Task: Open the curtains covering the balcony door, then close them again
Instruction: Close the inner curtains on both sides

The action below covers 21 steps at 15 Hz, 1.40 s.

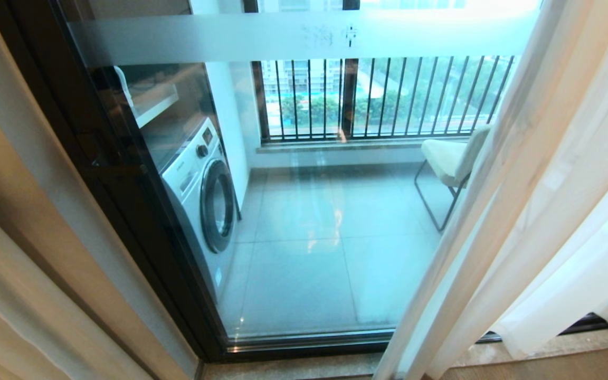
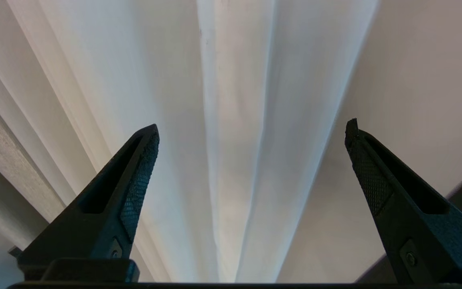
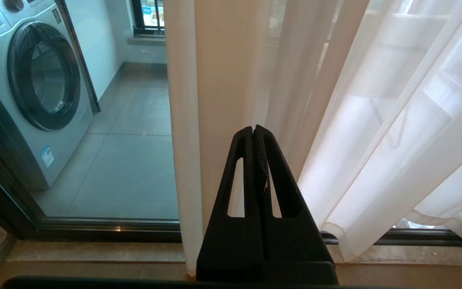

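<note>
Curtains (image 1: 520, 211): drawn aside, balcony door (image 1: 304, 211) uncovered | left tool (image 2: 251, 132): released, facing folds | right tool (image 3: 254, 132): clenched, empty | left: open.

- The left gripper (image 2: 251, 132) shows only in its own wrist view; its two dark fingers (image 2: 138, 180) stand spread wide apart, nothing between them.
- The textured pads on the inner faces of those fingers are bare.
- The right gripper (image 3: 253, 130) shows only in its own wrist view; its fingers (image 3: 273, 184) are pressed together tip to tip, gripping nothing, and point forward and slightly down.
- Neither arm shows in the head view.
</note>
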Available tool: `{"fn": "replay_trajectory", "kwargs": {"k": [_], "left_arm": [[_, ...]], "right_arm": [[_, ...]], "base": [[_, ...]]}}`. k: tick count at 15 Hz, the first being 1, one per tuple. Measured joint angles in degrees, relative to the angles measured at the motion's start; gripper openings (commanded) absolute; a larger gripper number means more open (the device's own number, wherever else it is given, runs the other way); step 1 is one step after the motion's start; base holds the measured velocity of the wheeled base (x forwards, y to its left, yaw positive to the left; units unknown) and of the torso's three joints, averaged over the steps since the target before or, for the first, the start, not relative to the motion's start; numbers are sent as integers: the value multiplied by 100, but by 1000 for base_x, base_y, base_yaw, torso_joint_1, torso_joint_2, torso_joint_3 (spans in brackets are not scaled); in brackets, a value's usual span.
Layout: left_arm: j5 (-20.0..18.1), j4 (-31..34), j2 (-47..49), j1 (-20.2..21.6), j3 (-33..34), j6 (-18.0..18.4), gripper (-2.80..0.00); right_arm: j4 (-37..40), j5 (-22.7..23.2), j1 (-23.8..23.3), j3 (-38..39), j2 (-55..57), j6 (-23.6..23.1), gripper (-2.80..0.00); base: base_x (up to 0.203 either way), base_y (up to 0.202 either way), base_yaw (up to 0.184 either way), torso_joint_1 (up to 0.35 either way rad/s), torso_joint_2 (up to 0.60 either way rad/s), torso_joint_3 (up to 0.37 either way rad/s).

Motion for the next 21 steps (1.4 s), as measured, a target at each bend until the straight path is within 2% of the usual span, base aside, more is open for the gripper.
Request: {"fn": "replay_trajectory", "kwargs": {"k": [5,9,14,21], "left_arm": [[134,-10,409,-4,-450,3,0],[139,-33,613,-30,-526,0,0],[148,-925,1036,-51,-534,6,0],[151,-1022,1315,-85,-560,1,0]], "right_arm": [[2,-2,0,0,0,0,-280],[2,0,2,0,0,0,-280],[0,0,0,0,0,2,-280],[0,-2,0,0,0,2,-280]], "base": [[0,0,0,0,0,0],[0,0,0,0,0,0],[0,0,0,0,0,0],[0,0,0,0,0,0]]}}
